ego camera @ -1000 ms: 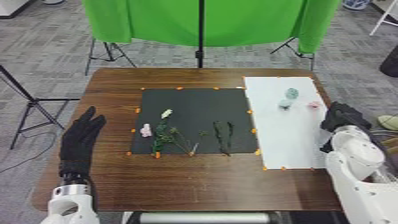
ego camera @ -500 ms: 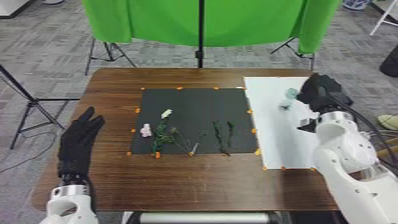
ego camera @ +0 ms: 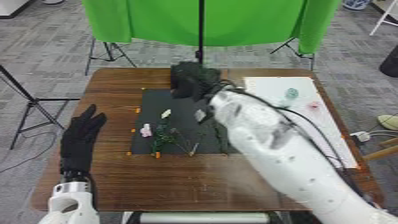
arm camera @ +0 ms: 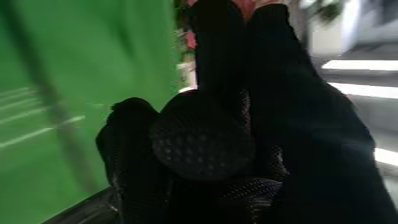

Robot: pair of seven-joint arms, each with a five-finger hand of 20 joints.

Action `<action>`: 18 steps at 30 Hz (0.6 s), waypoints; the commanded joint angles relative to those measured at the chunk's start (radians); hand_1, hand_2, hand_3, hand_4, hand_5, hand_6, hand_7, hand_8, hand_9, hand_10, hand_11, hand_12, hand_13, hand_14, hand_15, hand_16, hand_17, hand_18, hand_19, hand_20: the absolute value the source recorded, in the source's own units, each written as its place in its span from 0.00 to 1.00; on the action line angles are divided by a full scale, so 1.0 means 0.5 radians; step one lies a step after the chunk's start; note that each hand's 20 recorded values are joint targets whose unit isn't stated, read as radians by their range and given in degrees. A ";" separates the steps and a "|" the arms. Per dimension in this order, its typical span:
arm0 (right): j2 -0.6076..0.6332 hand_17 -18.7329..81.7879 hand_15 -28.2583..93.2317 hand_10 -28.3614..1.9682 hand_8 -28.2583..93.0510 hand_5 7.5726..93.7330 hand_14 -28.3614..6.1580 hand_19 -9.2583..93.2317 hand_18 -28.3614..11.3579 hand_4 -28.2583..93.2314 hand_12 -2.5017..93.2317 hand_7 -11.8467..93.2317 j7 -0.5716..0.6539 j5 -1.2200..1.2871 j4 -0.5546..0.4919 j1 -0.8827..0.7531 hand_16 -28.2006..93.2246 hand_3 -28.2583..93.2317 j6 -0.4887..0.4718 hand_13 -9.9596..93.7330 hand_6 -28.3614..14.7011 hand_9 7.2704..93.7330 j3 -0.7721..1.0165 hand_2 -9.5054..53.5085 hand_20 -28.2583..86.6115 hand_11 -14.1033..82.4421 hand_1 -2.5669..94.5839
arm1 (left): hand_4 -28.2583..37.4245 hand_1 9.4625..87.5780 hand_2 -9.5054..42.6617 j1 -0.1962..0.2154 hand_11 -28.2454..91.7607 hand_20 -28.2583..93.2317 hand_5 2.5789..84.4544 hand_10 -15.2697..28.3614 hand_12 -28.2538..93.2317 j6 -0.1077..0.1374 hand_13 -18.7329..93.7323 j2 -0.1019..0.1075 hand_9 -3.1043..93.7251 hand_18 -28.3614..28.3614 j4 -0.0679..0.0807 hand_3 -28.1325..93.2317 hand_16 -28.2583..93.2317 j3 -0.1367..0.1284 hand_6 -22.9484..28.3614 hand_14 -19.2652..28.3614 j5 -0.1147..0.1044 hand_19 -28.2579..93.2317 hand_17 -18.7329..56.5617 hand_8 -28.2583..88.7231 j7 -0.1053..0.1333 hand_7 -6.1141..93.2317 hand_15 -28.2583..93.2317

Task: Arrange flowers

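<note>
The head view shows the left hand (ego camera: 79, 145) straight-fingered, the right hand (ego camera: 192, 82) above the counter (ego camera: 178, 185); the right wrist view shows its fingers (arm camera: 282, 70), probably curled.

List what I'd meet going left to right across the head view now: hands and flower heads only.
Left hand → light pink flower → white flower → right hand → bluish-green flower → pink flower on the white sheet.
</note>
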 commanded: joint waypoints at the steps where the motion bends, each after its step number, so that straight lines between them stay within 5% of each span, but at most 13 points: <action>1: -0.151 0.85 0.71 0.72 0.31 0.85 0.83 1.00 0.52 0.10 0.42 0.30 -0.283 -0.354 0.138 -0.075 0.52 0.65 -0.102 0.99 0.72 0.99 -0.120 0.00 0.74 0.23 0.69 | 0.00 0.11 0.23 0.010 0.35 0.39 0.51 0.66 0.32 -0.014 0.47 0.000 0.49 0.68 0.016 0.78 0.24 0.015 0.55 0.71 0.002 0.25 0.35 0.20 -0.016 0.11 0.31; 18: -0.245 0.84 0.72 0.72 0.29 0.83 0.82 1.00 0.51 0.10 0.45 0.31 -0.391 -0.689 0.317 -0.135 0.52 0.67 -0.225 0.98 0.75 0.97 -0.042 0.00 0.75 0.22 0.65 | 0.00 0.10 0.22 0.016 0.35 0.39 0.51 0.66 0.32 -0.035 0.47 -0.007 0.49 0.68 0.016 0.78 0.24 0.015 0.55 0.71 0.006 0.25 0.35 0.20 -0.014 0.11 0.31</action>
